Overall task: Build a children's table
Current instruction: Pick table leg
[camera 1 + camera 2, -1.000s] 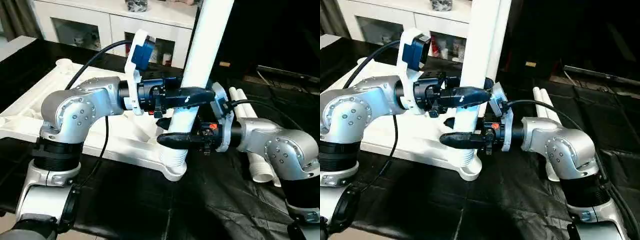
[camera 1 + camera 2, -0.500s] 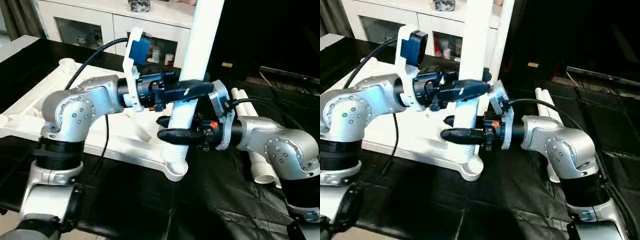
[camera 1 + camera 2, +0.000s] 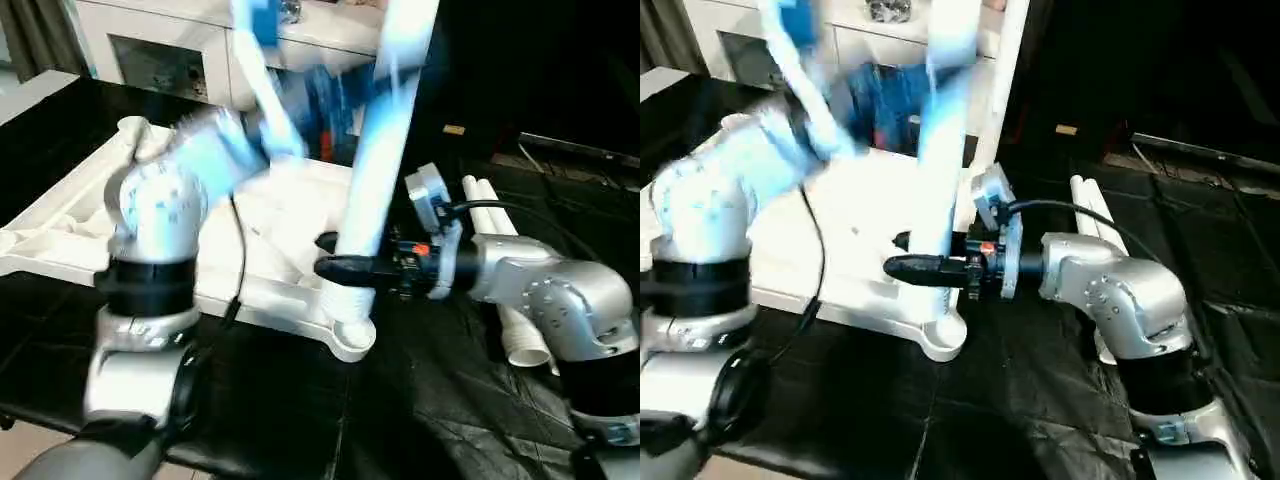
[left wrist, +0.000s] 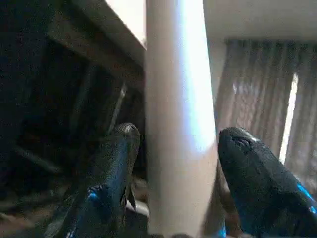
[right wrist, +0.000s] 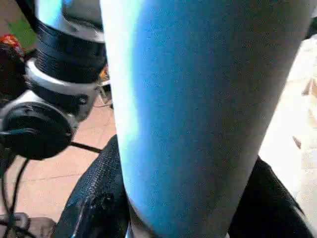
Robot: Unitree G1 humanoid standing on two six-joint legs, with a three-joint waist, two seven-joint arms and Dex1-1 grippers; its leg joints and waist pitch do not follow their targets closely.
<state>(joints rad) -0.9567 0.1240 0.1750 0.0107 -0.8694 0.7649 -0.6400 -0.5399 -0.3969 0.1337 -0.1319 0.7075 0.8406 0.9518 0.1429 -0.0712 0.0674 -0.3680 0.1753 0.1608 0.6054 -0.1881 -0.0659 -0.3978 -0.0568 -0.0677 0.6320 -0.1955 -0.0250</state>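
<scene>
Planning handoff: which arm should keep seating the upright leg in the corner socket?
Right. Its end effector clamps the leg just above the corner socket; the left end effector stands open higher up the leg.

I note a white tabletop [image 3: 60, 225], a white upright leg [image 3: 375, 170], white spare legs [image 3: 500, 260], black covering [image 3: 300, 410] beneath, silver forearms, black fingers [image 4: 111, 168], and a white cabinet [image 3: 150, 50].
</scene>
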